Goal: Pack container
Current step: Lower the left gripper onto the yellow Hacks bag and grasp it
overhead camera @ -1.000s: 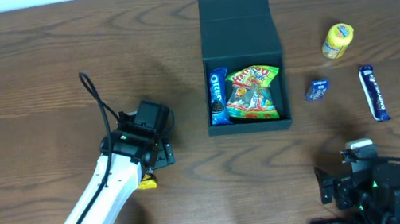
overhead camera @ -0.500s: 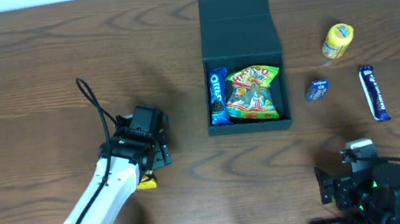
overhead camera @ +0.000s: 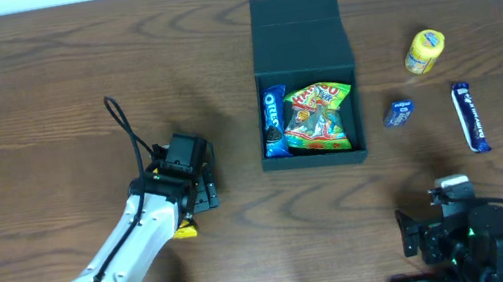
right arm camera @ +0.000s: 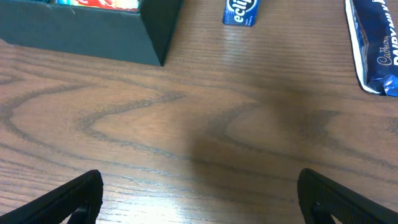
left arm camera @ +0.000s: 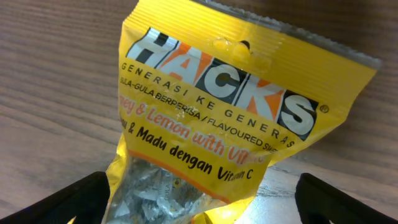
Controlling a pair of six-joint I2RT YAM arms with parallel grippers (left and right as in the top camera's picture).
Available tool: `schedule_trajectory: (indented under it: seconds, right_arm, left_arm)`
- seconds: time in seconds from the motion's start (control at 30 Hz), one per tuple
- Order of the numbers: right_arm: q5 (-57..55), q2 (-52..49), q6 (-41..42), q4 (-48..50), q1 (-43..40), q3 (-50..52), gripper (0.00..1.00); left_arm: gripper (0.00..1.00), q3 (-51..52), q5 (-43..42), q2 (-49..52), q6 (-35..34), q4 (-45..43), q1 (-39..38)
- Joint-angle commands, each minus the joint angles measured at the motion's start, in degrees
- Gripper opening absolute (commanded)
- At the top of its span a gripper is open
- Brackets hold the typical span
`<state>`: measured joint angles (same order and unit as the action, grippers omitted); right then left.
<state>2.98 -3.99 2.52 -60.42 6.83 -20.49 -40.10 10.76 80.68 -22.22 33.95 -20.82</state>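
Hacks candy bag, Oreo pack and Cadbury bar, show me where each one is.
Hacks candy bag [left arm camera: 217, 93], left wrist view, on its black logo lettering.
Oreo pack [overhead camera: 275, 122], overhead view, middle of the blue wrapper.
Cadbury bar [overhead camera: 470, 115], overhead view, middle of the wrapper.

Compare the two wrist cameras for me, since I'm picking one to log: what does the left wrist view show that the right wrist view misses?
Only the left wrist view: a yellow Hacks packet, seen between the left gripper's open fingers. Only the right wrist view: a corner of the container, a small blue packet and a Cadbury bar, with nothing between the right gripper's open fingers. Both: the wooden table.
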Motion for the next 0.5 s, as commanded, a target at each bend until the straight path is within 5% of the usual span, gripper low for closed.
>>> schedule_trajectory:
  seconds: [0.0,0.27,0.47]
  right_arm:
    - [-0.2,0.3,0.2,-0.2,-0.5,0.4,0.99]
    - [-0.2,0.3,0.2,-0.2,-0.5,0.4,0.99]
    - [-0.2,0.3,0.2,-0.2,-0.5,0.4,0.99]
  left_arm:
    - [0.85,0.3,0.0,1.2,0.9,-0.1,0.3]
    - [0.84,0.3,-0.3,1.5,0.9,-0.1,0.3]
    - [0.68,0.3,-0.3,1.5,0.9,0.0,0.3]
